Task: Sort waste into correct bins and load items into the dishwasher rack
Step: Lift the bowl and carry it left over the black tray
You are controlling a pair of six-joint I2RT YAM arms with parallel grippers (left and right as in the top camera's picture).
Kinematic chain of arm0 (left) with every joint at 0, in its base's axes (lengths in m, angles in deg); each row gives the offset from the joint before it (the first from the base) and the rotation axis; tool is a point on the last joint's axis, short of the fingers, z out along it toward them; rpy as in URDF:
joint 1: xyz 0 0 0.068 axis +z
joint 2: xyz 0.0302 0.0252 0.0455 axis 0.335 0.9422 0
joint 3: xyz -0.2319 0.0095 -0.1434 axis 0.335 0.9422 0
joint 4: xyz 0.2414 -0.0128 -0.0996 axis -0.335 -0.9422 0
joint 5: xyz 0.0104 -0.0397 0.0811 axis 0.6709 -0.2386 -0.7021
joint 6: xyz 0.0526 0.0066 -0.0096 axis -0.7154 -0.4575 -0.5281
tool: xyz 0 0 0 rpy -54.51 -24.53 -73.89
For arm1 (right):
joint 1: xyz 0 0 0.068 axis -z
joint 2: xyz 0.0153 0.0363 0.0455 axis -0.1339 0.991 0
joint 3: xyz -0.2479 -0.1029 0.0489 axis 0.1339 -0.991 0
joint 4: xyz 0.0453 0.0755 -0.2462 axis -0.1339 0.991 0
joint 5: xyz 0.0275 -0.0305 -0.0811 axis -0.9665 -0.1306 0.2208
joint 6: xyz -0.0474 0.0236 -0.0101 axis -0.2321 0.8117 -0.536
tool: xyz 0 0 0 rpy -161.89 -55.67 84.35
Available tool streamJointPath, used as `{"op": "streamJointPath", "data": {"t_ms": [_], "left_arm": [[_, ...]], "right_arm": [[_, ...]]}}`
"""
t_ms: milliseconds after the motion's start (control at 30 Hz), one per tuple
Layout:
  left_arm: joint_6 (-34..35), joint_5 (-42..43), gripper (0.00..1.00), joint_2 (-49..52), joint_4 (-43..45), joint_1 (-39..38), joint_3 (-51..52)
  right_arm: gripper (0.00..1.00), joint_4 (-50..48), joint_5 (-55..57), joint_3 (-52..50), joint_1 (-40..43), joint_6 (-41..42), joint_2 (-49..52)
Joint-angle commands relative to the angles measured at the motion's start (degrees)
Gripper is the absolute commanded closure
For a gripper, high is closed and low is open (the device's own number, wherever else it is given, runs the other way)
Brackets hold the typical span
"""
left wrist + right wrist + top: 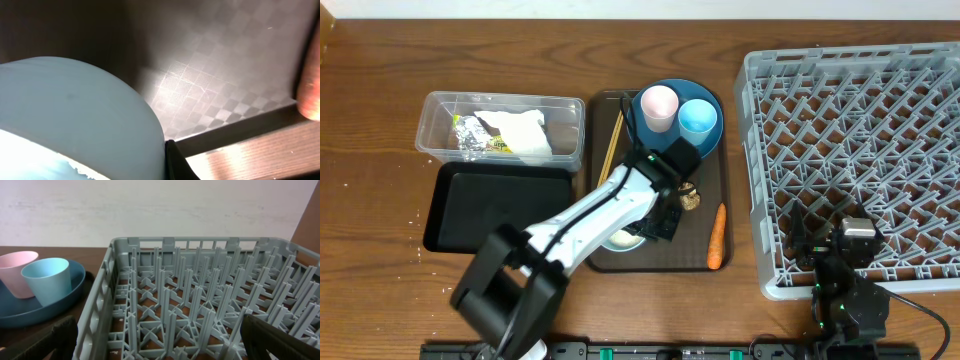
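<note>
Left gripper [645, 228] clenched on bowl [75, 110] rim, right gripper [162, 340] released, idle; next likely: lift, tip rice [35, 162] into black bin [480, 205].

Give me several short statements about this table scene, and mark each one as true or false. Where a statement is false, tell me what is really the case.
1. The pink cup and the light blue cup stand on the dark-blue plate. True.
2. The dishwasher rack already holds a cup. False: no dish shows in it.
3. The carrot lies in the black tray. False: it lies on the brown serving tray, near its right edge.
4. The foil wrapper is inside the clear tub. True.
5. The right gripper is open. True.
</note>
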Motion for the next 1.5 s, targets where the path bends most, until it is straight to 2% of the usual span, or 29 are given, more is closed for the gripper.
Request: {"op": "streamJointPath", "data": {"t_ms": [0,200,333,867,1133,1300,1467], "left_arm": [[-2.1,-5.6,0.94,-3.2,-0.2,0.3,-1.5],[-2.2,-9.2,0.94,-4.9,-1.1,1.0,-1.5],[-2.7,-9.2,0.94,-6.1,-1.5,4.2,-1.5],[-4.0,-8.4,0.94,-15.8,-0.1,28.8,-1.5],[-7.3,5.3,0.94,-15.9,4.3,43.0,-1.1],[-7.9,6.2,0.93,-15.9,4.7,49.7,-1.0],[-8.3,10.9,0.94,-15.9,6.8,54.9,-0.2]], "right_arm": [[0.01,0.2,0.6,-0.1,0.4,0.2,-0.1],[0.01,0.2,0.6,-0.1,0.4,0.2,-0.1],[0.01,0.2,0.6,-0.1,0.4,0.2,-0.1],[0.01,0.2,0.6,-0.1,0.4,0.2,-0.1],[0.01,0.2,0.6,-0.1,0.4,0.2,-0.1],[0.01,0.2,0.6,-0.1,0.4,0.2,-0.1],[0.01,0.2,0.6,-0.1,0.4,0.2,-0.1]]}}
